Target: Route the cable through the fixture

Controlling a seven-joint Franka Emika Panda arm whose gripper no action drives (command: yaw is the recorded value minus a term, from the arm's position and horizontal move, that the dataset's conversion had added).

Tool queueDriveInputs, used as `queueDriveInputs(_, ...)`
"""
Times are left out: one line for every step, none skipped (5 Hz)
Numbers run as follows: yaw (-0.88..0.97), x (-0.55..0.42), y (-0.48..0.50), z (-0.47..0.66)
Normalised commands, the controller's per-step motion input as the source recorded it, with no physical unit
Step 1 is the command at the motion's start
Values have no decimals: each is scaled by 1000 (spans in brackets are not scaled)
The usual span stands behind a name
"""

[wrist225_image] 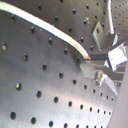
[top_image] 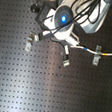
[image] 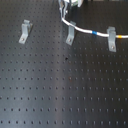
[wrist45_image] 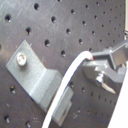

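While the claw (image: 69,4) sits at the first exterior view's top edge, the cable (image: 85,31) trails from it past the middle fixture (image: 70,35). Both wrist views show it pinching the cable (firmly, apparently); next, seat it in the slot.

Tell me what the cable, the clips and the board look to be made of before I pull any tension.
The cable looks like a white plastic-jacketed cord, smooth and bending freely. The clips, such as the middle clip, look like bent sheet metal, dull silver-grey, with a screw head in the foot in the first wrist view. The board seems matte black metal, possibly anodised, drilled in a regular hole grid.
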Motion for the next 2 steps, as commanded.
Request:
queueDriveInputs(-194,14,-120,294)
queueDriveInputs(0,0,0,17)
